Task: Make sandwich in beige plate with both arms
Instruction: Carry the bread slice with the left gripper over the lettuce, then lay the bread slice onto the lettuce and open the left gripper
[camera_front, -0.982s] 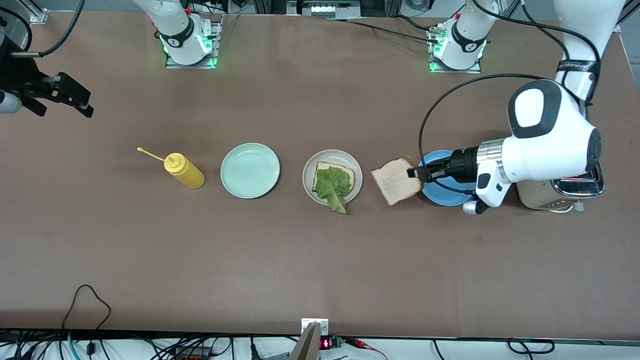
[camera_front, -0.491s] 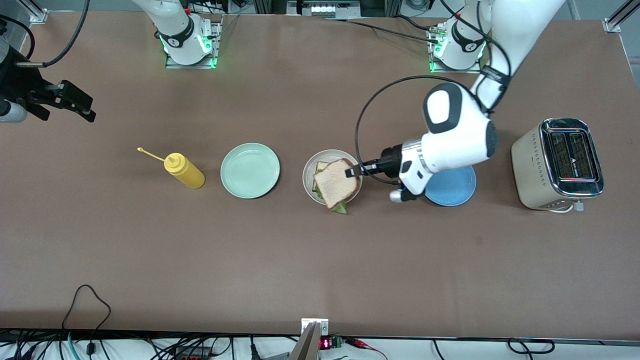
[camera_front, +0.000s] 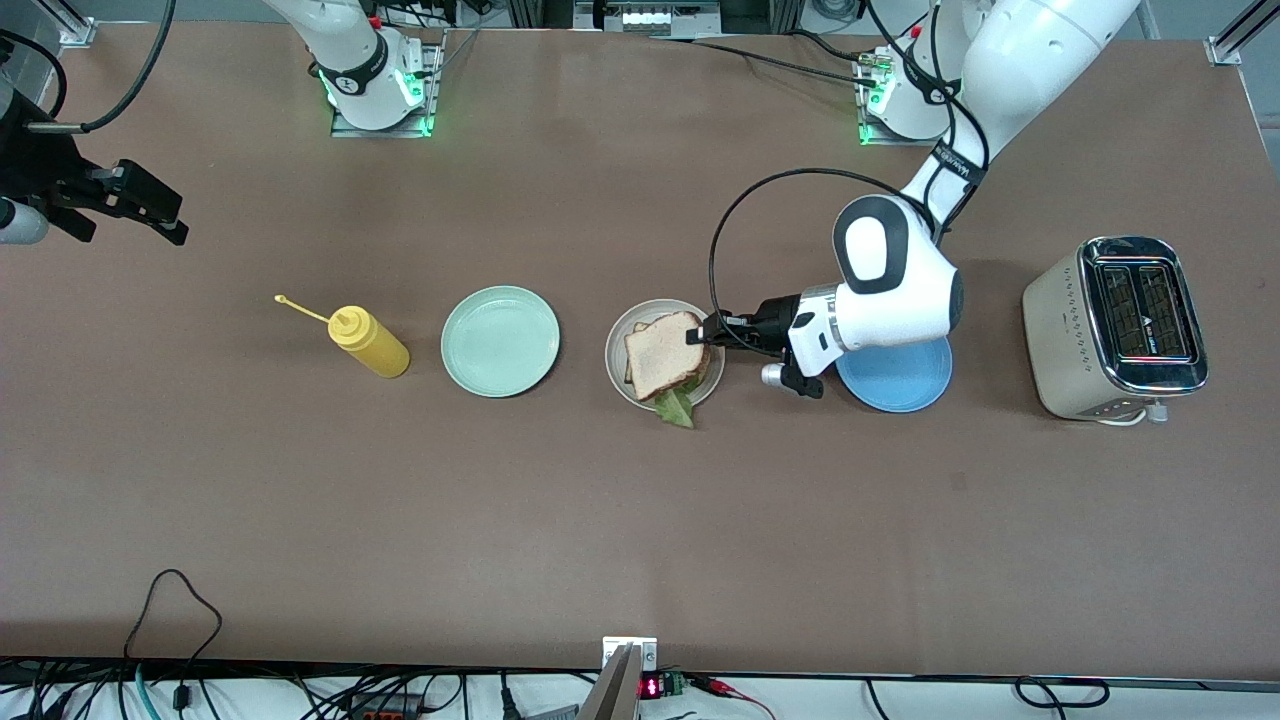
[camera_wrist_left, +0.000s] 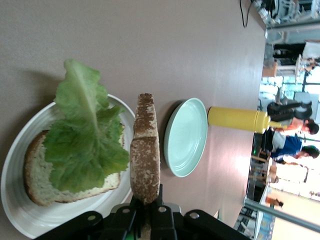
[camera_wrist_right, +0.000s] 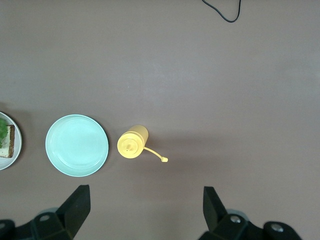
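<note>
The beige plate (camera_front: 618, 340) sits mid-table and holds a lower toast slice (camera_wrist_left: 40, 175) with a crinkly green lettuce leaf (camera_wrist_left: 82, 140) on it. My left gripper (camera_front: 700, 335) is shut on the edge of a second toast slice (camera_front: 662, 354) and holds it over the lettuce and the plate; the left wrist view shows this slice (camera_wrist_left: 145, 150) edge-on, apart from the lettuce. A lettuce tip (camera_front: 677, 410) sticks out over the plate's rim. My right gripper (camera_front: 150, 205) is open and empty, waiting over the right arm's end of the table.
A pale mint-green plate (camera_front: 500, 341) and a yellow squeeze bottle (camera_front: 370, 341) lie toward the right arm's end. A bright blue plate (camera_front: 900, 375) lies partly under the left arm. A toaster (camera_front: 1115, 328) stands at the left arm's end.
My left gripper carried the toast slice from beside the blue plate to over the lettuce on the beige plate, then lowered it a little. The right arm barely moved.
</note>
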